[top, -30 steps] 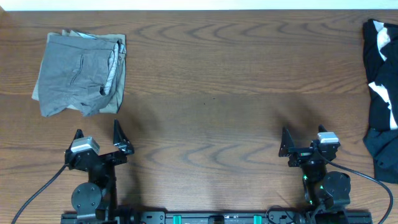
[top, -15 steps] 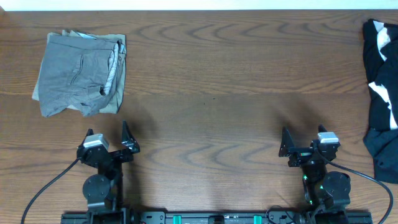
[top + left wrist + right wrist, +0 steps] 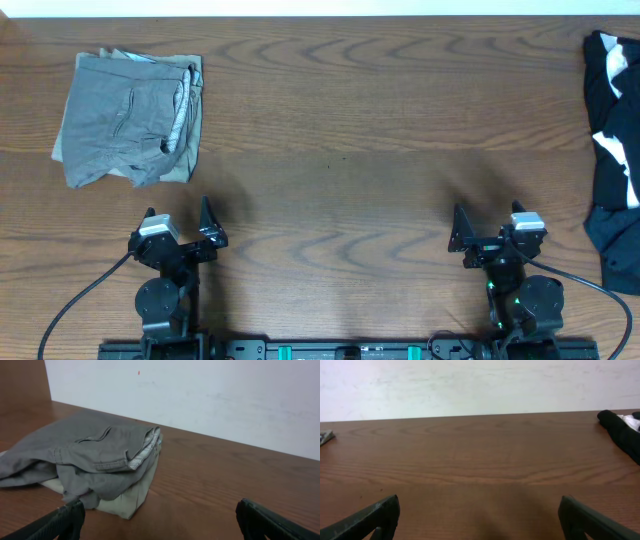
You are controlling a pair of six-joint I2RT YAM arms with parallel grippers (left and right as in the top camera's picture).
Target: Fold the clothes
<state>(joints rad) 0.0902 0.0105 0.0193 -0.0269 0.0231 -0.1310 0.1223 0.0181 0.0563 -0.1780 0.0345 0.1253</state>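
Note:
The mid-grey shorts (image 3: 125, 118) lie folded at the table's far left, on top of lighter beige-khaki shorts (image 3: 185, 160). In the left wrist view the grey shorts (image 3: 85, 455) show a back pocket and a pale speckled waistband lining, with the beige shorts (image 3: 132, 497) under them. My left gripper (image 3: 180, 222) is open and empty near the front edge, apart from the pile; its fingers frame part of the shorts and bare table in the left wrist view (image 3: 160, 520). My right gripper (image 3: 488, 226) is open and empty at the front right, over bare wood in the right wrist view (image 3: 479, 515).
A black-and-white garment (image 3: 612, 150) lies crumpled at the table's right edge; its tip shows in the right wrist view (image 3: 620, 427). A white wall stands behind the table's far edge. The wooden table (image 3: 340, 140) stretches between the two piles.
My left gripper has come down and shifted a little to the right. The right arm and both clothing piles have not moved.

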